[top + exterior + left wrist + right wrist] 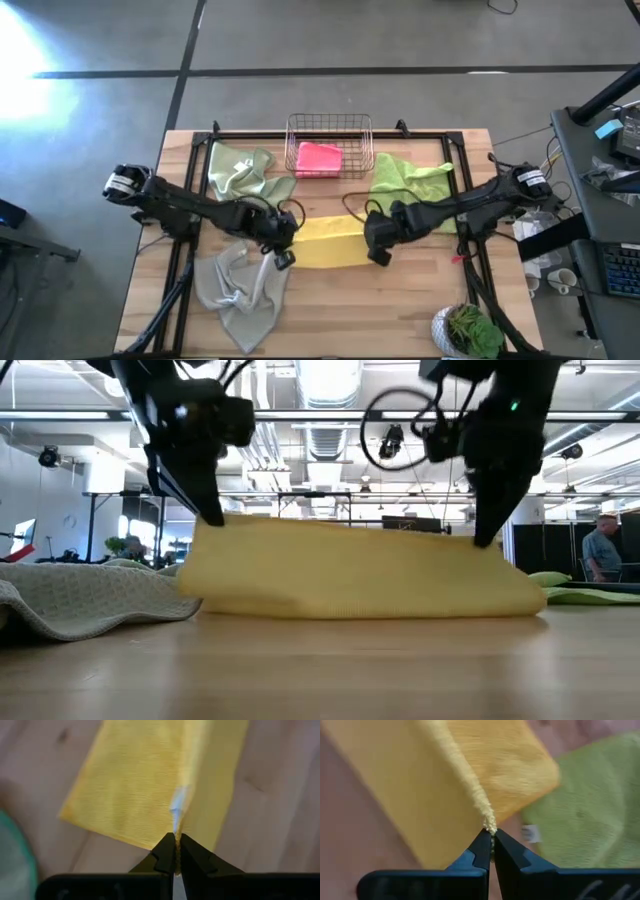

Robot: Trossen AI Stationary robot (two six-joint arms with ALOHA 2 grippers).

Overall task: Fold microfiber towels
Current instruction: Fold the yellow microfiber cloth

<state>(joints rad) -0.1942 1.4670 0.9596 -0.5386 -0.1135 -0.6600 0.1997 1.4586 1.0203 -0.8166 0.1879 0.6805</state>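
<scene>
The yellow towel [328,241] lies at the table's middle, partly folded, with one edge raised between my two grippers; its lower fold rests on the wood [360,600]. My left gripper [283,243] is shut on its left end, my right gripper [377,243] on its right end. The grey-beige towel [240,290] lies crumpled at near left, the pale sage towel [240,172] at far left, the lime green towel [410,180] at far right. The pink towel [320,158] lies folded in the basket. My left gripper pinches the yellow towel's raised edge [176,832] at its left end between the two fingertips, coming from above and pointing down. The edge is held up off the table; the cloth below slopes down to the wood. Layers cannot be told. My right gripper pinches the raised edge [489,822] at the towel's right end between its two fingertips, from above, pointing down. The edge [350,525] runs nearly straight across to the other gripper, and the towel's lower part lies on the table.
The copper wire basket [330,125] stands at the far middle edge. A potted plant [468,330] sits at the near right corner. Bare wood lies in front of the yellow towel [380,310]. A person [603,555] stands in the room beyond the table.
</scene>
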